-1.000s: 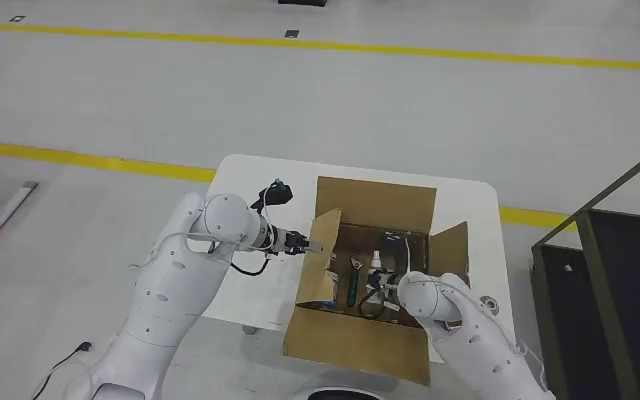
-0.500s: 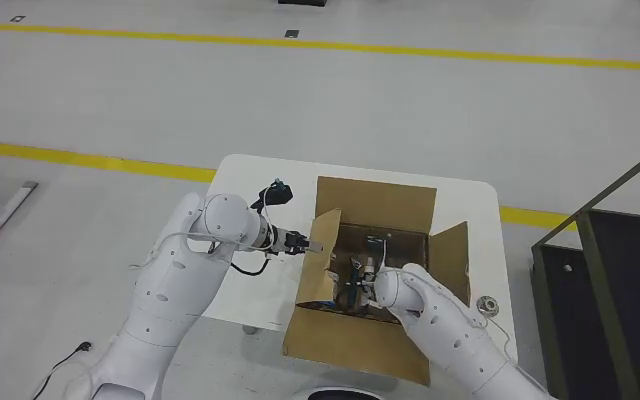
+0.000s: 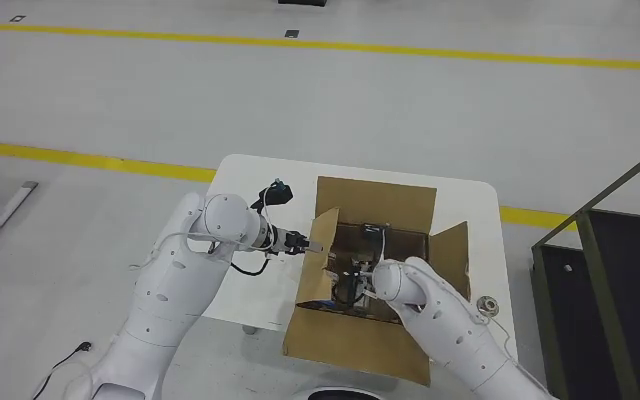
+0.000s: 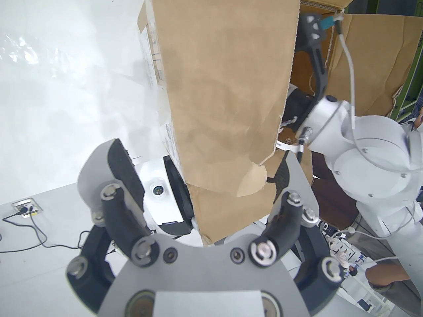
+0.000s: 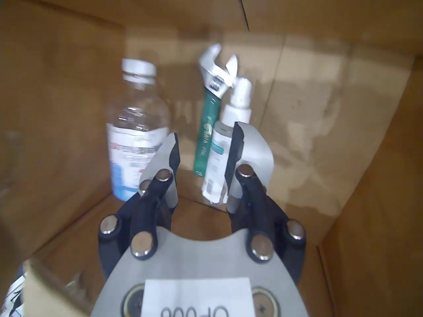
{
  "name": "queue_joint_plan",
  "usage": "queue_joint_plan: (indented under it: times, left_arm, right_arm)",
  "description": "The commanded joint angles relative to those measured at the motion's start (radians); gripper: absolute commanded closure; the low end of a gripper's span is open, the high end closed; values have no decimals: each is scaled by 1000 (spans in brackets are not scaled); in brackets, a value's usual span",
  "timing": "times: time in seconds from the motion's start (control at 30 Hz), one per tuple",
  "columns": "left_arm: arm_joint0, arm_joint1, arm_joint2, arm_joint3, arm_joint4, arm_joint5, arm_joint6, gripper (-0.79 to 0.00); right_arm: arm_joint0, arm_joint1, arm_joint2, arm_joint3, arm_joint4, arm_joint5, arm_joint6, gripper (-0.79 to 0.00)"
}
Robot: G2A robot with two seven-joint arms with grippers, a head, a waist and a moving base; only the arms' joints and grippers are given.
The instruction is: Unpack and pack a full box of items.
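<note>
Right claw has sunk deeper into box, facing spray, wrench, bottle.

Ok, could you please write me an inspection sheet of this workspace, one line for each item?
Surface: white table, carrying the box.
Job's things: open cardboard box; inside it a water bottle, a wrench with a green handle and a white spray bottle.
Clutter: small round metal thing on the table beside the box; its kind cannot be told.
Grippers: left gripper open, a box flap between its fingers; right gripper open inside the box, near the spray bottle.
Cables: white cable on the right arm; black cable under the left arm.
Surroundings: grey floor with yellow lines; dark rack beside the table.
</note>
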Motion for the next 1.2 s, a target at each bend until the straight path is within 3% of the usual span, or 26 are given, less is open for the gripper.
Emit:
queue_joint_plan:
  times: [0.0,0.03,0.2,0.33,0.47,0.6,0.77,0.93,0.97,1.03,1.17]
  left_arm:
    - [0,0,0,0,0,0,0,-785]
    - [0,0,0,0,0,0,0,-785]
    - [0,0,0,0,0,0,0,-785]
    - [0,0,0,0,0,0,0,-785]
    - [0,0,0,0,0,0,0,-785]
    - [0,0,0,0,0,0,0,-785]
    - [0,0,0,0,0,0,0,-785]
    - [0,0,0,0,0,0,0,-785]
    - [0,0,0,0,0,0,0,-785]
    - [0,0,0,0,0,0,0,-785]
    - [0,0,0,0,0,0,0,-785]
  right_arm:
    - [-49,21,72,-130,-18,-24,-2,-52]
    - [-83,34,118,-206,-30,-37,-3,0]
    - [-291,89,400,-546,-70,-110,-15,0]
    - [-442,113,628,-701,-89,-158,-58,0]
    - [-571,126,837,-742,-93,-211,-90,0]
    - [-659,140,971,-678,-189,-252,-14,0]
    - [-709,154,1005,-588,-340,-300,136,0]
    - [-640,169,924,-461,-503,-387,295,0]
    - [-619,170,906,-434,-519,-395,316,-172]
    - [-574,171,874,-387,-533,-413,331,-342]
    - [-497,169,822,-289,-531,-436,362,-391]
